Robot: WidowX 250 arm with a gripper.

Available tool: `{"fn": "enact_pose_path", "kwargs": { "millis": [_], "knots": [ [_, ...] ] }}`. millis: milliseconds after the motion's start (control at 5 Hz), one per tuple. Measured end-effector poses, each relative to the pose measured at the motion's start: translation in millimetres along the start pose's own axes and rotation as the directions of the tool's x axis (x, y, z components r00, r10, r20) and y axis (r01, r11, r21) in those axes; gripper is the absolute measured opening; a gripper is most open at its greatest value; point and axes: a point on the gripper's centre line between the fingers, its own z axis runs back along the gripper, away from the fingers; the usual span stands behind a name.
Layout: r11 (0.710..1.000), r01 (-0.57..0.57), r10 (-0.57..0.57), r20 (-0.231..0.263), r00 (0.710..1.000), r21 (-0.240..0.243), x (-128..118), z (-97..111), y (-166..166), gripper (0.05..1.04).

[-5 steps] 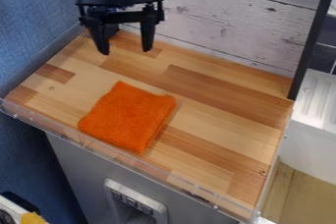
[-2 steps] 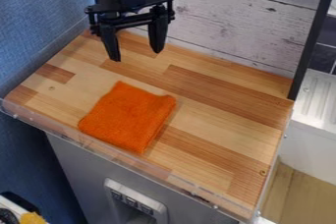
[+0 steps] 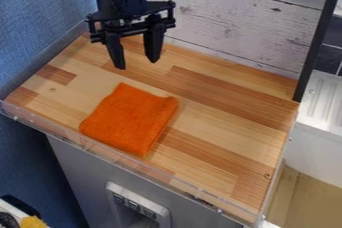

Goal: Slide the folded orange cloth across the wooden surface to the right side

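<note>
Evidently, your wooden counter (image 3: 227,122) supports the work area, its clear front lip (image 3: 40,122) probably there to stop things slipping off. Above its rear part, your black gripper (image 3: 137,63) hangs released, fingers spread around nothing, so it bears no load. The smaller orange cloth (image 3: 130,119) lies flat nearer the lip, apparently kept steady by its broad contact with the wood.

Cloth, counter, walls | no readable text, labels or numbers
</note>
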Motion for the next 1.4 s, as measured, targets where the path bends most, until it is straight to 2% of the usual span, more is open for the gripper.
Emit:
{"fn": "enact_pose_path", "kwargs": {
  "millis": [200,400,600,1400],
  "knots": [
    [1.0,-0.003,0.003,0.007,1.0,-0.006,0,-8,0,0.357],
    [1.0,-0.001,0.001,-0.004,1.0,0.003,4,-21,1,0.148],
    [1.0,0.005,-0.005,-0.024,1.0,0.013,7,-36,2,0.065],
    [1.0,-0.002,0.0,-0.082,0.997,-0.028,-1,-73,24,0.059]
  ]
}}
